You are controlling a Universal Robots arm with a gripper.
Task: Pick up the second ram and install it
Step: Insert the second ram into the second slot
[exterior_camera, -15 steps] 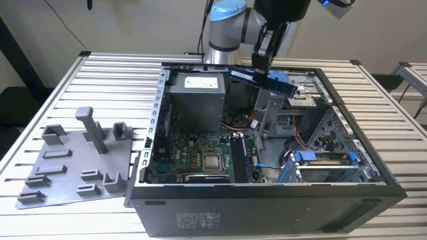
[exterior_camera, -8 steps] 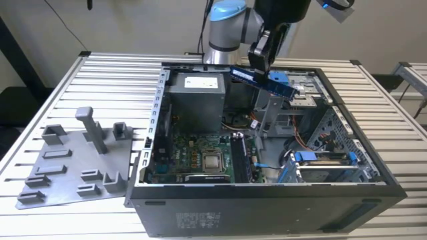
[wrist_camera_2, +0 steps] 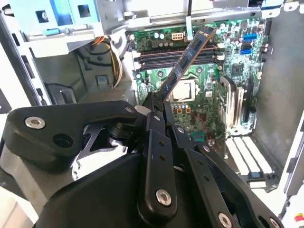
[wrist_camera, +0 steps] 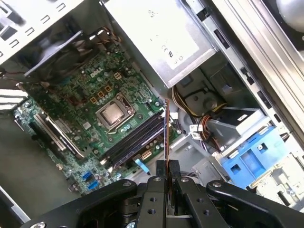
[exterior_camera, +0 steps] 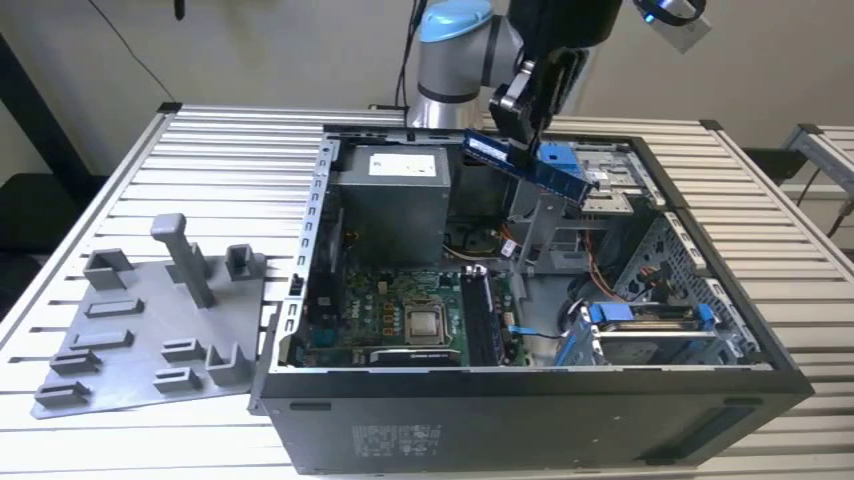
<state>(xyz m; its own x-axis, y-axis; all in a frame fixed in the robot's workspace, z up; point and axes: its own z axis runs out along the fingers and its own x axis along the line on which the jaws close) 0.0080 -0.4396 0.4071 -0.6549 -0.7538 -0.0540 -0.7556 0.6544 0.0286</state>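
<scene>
The second ram (exterior_camera: 527, 163), a long dark blue stick with black chips, hangs tilted above the open computer case (exterior_camera: 534, 400), near its back. My gripper (exterior_camera: 525, 125) is shut on it from above. In the second wrist view the ram (wrist_camera_2: 186, 59) slants out from my gripper (wrist_camera_2: 156, 102) over the green motherboard (wrist_camera_2: 209, 109). In the first wrist view the ram (wrist_camera: 166, 135) is edge-on, clamped by my gripper (wrist_camera: 167, 166), above the dark memory slots (wrist_camera: 133, 140) beside the processor socket (wrist_camera: 111, 114).
A grey power supply box (exterior_camera: 394, 190) fills the case's back corner. Blue drive brackets (exterior_camera: 641, 315) and cables sit on the exterior view's right. A flat grey holder tray (exterior_camera: 147, 330) with an upright T-shaped post (exterior_camera: 180, 255) lies on the slatted table, left of the case.
</scene>
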